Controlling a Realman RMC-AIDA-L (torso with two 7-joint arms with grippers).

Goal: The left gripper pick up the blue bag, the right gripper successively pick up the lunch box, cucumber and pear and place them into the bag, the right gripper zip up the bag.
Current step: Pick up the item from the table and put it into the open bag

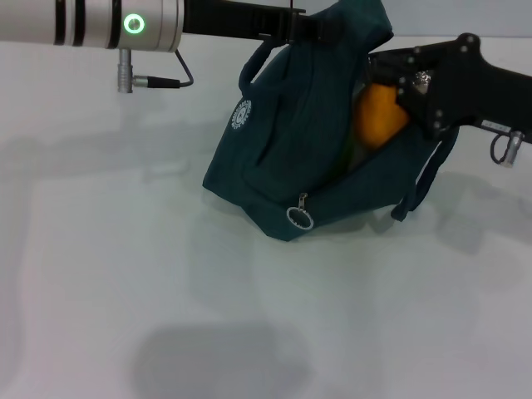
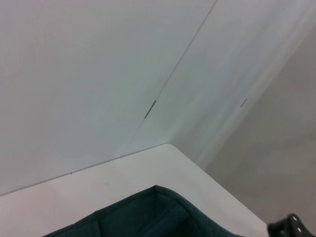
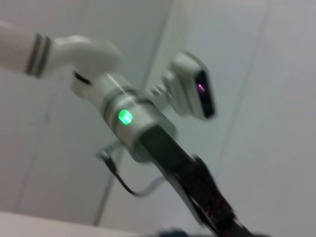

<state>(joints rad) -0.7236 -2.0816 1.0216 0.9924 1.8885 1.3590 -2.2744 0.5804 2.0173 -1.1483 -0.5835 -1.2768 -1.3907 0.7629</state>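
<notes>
Blue bag (image 1: 283, 158) mouth apparently rightward

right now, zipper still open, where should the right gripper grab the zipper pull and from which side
Take the metal ring pull by its round loop: it hangs near the low front corner of the blue bag, against the fabric. The right gripper, now at the bag's opening by the pear, would probably best approach from the front.
</notes>
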